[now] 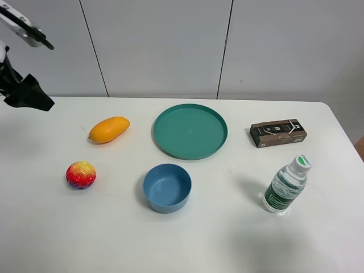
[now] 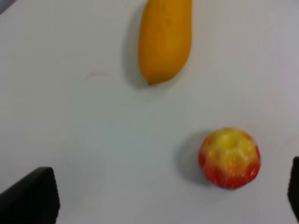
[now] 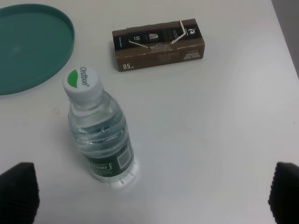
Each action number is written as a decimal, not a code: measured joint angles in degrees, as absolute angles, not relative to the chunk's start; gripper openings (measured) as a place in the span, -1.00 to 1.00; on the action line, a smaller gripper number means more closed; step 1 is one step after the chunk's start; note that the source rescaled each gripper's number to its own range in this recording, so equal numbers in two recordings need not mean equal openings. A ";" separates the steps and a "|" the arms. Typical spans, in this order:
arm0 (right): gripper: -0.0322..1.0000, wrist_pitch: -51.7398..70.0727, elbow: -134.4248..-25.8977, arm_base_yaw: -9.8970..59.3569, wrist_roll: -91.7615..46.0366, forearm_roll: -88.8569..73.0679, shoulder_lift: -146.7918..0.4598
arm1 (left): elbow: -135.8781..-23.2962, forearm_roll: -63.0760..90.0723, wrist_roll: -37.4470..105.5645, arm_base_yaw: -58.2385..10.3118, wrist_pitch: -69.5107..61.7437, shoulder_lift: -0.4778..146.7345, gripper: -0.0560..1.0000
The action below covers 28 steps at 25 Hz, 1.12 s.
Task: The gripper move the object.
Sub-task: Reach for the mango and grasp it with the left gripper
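The orange-yellow mango (image 1: 108, 129) lies on the white table, left of the green plate. In the left wrist view the mango (image 2: 165, 39) sits beyond my left gripper (image 2: 161, 200), which is open and empty and well above the table; one black fingertip (image 2: 29, 195) shows at each side of the picture. In the high view white and black parts of the left arm (image 1: 25, 92) show at the far left edge. My right gripper (image 3: 152, 196) is open and empty above the table near the water bottle. It does not show in the high view.
A round red-yellow-purple fruit (image 1: 81, 174) lies in front of the mango, also in the left wrist view (image 2: 229, 157). A green plate (image 1: 190, 131), a blue bowl (image 1: 166, 187), a brown box (image 1: 278, 132) and a water bottle (image 1: 286, 185) stand to the right.
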<state>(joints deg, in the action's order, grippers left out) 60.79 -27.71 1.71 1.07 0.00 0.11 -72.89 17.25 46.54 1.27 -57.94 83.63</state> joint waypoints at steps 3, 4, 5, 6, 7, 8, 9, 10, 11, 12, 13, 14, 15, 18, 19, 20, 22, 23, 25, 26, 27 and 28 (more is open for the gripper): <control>1.00 60.79 -27.71 1.71 1.07 0.00 0.11 | -76.11 19.50 47.00 0.98 -57.76 88.98 1.00; 1.00 60.79 -27.71 1.71 1.07 0.00 0.11 | -77.04 19.72 47.00 0.98 -57.74 90.86 1.00; 1.00 60.79 -27.71 1.71 1.07 0.00 0.11 | -78.14 19.94 47.19 0.98 -57.74 92.40 1.00; 1.00 60.79 -27.71 1.71 1.07 0.00 0.11 | -79.17 20.13 47.41 0.98 -57.66 94.17 1.00; 1.00 60.79 -27.71 1.71 1.07 0.00 0.11 | -80.20 20.42 47.91 0.98 -57.64 95.87 1.00; 1.00 60.79 -27.71 1.71 1.07 0.00 0.11 | -81.05 20.89 48.59 0.67 -57.56 97.19 1.00; 1.00 60.79 -27.71 1.71 1.07 0.00 0.11 | -82.06 21.33 49.35 0.25 -57.56 98.72 1.00; 1.00 60.79 -27.71 1.71 1.07 0.00 0.11 | -83.01 21.90 50.09 -0.17 -57.49 100.16 1.00; 1.00 60.79 -27.71 1.71 1.07 0.00 0.11 | -84.02 22.55 50.91 -0.67 -57.28 101.51 1.00; 1.00 60.79 -27.71 1.71 1.07 0.00 0.11 | -84.87 22.94 51.81 -1.17 -57.09 102.60 1.00; 1.00 60.79 -27.71 1.71 1.07 0.00 0.11 | -85.83 23.06 52.48 -1.71 -56.85 103.90 1.00; 1.00 60.79 -27.71 1.71 1.07 0.00 0.11 | -86.67 23.13 53.40 -2.20 -56.54 105.15 1.00; 1.00 60.79 -27.71 1.71 1.07 0.00 0.11 | -87.25 23.27 54.42 -2.80 -56.22 106.34 1.00; 1.00 60.79 -27.71 1.71 1.07 0.00 0.11 | -88.31 24.11 57.79 -4.60 -54.92 109.53 1.00; 1.00 60.79 -27.71 1.71 1.07 0.00 0.11 | -88.38 24.26 58.48 -5.15 -54.54 110.37 1.00; 1.00 60.79 -27.71 1.71 1.07 0.00 0.11 | -88.42 24.39 58.83 -5.59 -54.06 111.34 1.00; 1.00 60.79 -27.71 1.71 1.07 0.00 0.11 | -88.49 24.52 59.32 -6.08 -52.97 113.27 1.00; 1.00 60.79 -27.71 1.71 1.07 0.00 0.11 | -88.49 24.53 59.39 -6.16 -52.34 114.07 1.00; 1.00 60.79 -27.71 1.71 1.07 0.00 0.11 | -88.49 24.58 59.43 -6.16 -50.99 115.82 1.00; 1.00 60.79 -27.71 1.71 1.07 0.00 0.11 | -88.51 24.58 59.43 -6.16 -50.42 116.53 1.00; 1.00 60.79 -27.71 1.71 1.07 0.00 0.11 | -88.55 24.58 59.43 -6.16 -50.05 117.40 1.00; 1.00 60.79 -27.71 1.71 1.07 0.00 0.11 | -88.55 24.58 59.43 -6.16 -49.77 118.28 1.00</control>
